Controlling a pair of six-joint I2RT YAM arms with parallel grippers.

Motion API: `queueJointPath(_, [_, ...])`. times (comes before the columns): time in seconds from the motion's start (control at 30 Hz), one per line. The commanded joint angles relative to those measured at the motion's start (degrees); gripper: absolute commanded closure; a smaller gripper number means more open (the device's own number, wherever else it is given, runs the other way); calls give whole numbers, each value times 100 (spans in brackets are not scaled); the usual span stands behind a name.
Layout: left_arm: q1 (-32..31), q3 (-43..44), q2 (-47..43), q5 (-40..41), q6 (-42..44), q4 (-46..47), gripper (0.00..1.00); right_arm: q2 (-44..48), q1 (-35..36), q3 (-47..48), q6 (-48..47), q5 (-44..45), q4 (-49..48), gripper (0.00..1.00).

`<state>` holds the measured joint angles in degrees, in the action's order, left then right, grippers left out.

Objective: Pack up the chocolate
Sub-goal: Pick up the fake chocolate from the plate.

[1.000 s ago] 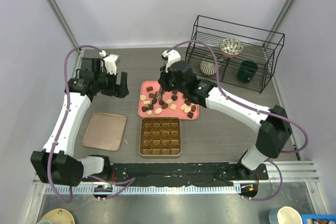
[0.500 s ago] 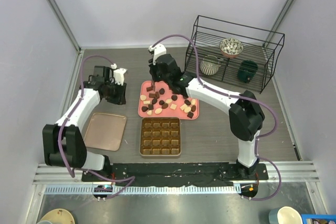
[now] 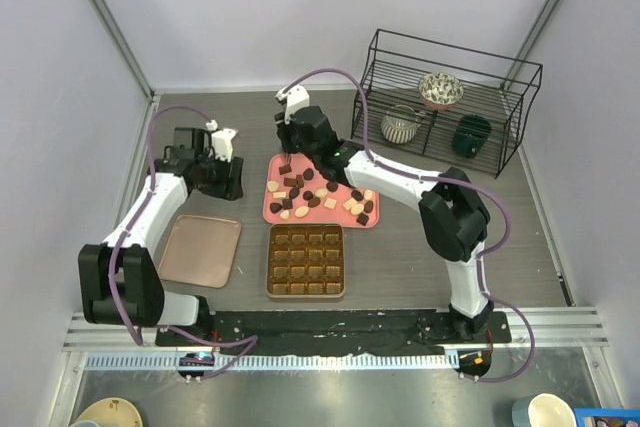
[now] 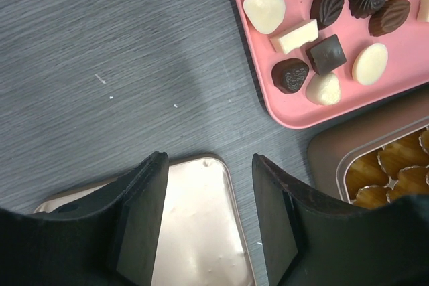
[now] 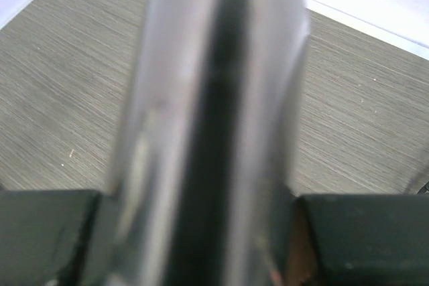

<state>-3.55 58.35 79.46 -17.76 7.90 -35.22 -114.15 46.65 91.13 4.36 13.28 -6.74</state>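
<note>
I note left gripper [image 4: 209,165] spread, empty; right gripper [image 3: 290,152] pinching blurred metal tool [image 5: 208,132] at pink tray [image 4: 268,92] far edge. I judge loose pinch risks tool slipping, scattering chocolates [image 4: 326,53].

Robot lab cell, white panel walls [image 3: 300,7], aluminium frame posts [image 3: 108,22]

Wire rack [image 3: 505,112] with patterned bowl [image 3: 440,89] and green cup [image 3: 471,135]; pink tray [image 3: 325,219] behind gridded box [image 3: 306,293]; copper lid [image 3: 200,250] leftward.
</note>
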Motion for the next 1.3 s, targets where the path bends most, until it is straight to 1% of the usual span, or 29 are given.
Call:
queueJointPath(0.0, [47, -113, -308, 88, 9, 253, 42, -99, -16, 230, -67, 122, -486, 63])
queueJointPath(0.1, [39, -95, -317, 62, 36, 183, 41, -125, -7, 203, -58, 166, -556, 59])
queueJointPath(0.2, [39, -113, -344, 10, 19, 182, 41, -134, -16, 194, -58, 158, -582, 59])
queueJointPath(0.27, [39, -139, -352, -8, 10, 191, 41, -143, -16, 203, -93, 166, -600, 57])
queueJointPath(0.43, [39, -201, -379, 0, 53, 209, 41, -187, -16, 194, -190, 158, -609, 49])
queueJointPath(0.8, [39, -254, -510, 36, 106, 200, 41, -415, -16, 256, -23, -18, -530, 48])
queueJointPath(1.07, [39, -289, -598, 62, 141, 191, 40, -433, -16, 142, 56, 17, -512, 48])
queueJointPath(1.2, [39, -377, -651, 71, 150, 217, 40, -389, -7, 80, 74, 17, -486, 50])
queueJointPath(1.27, [47, -421, -677, 79, 159, 235, 40, -398, -16, 89, 100, 17, -416, 53])
